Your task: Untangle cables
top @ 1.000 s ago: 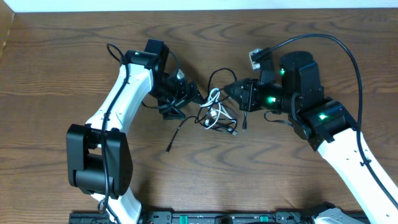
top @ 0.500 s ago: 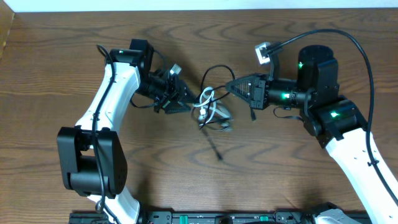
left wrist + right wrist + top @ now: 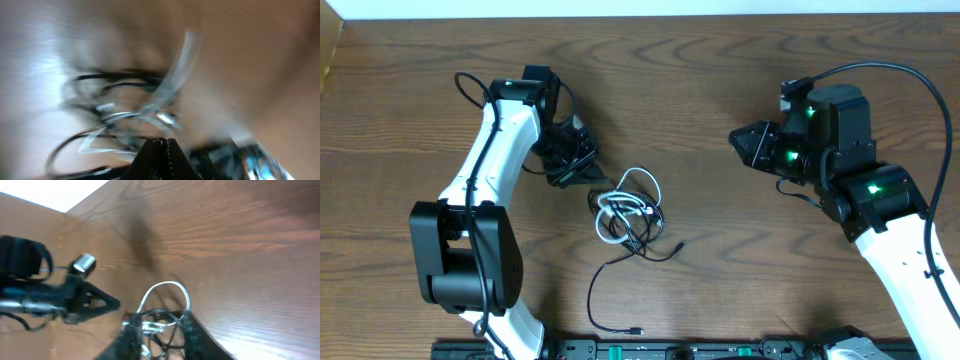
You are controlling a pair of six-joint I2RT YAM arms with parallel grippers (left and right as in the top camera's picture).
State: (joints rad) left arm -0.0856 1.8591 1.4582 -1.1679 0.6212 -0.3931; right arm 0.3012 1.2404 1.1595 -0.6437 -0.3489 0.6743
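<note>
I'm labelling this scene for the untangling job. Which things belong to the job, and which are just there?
Belongs to the job:
- knotted black-and-white cable bundle
- loose black tail trailing from it toward the near edge

Just there:
- thick black arm cable on the right arm
- black rail along the table's near edge

Dark wood-grain table (image 3: 740,270); a white strip (image 3: 620,6) borders its far edge

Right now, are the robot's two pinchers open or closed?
Left gripper: shut; too blurry to tell if it pinches the tangled black and white cables.
Right gripper: open, holding nothing.
</note>
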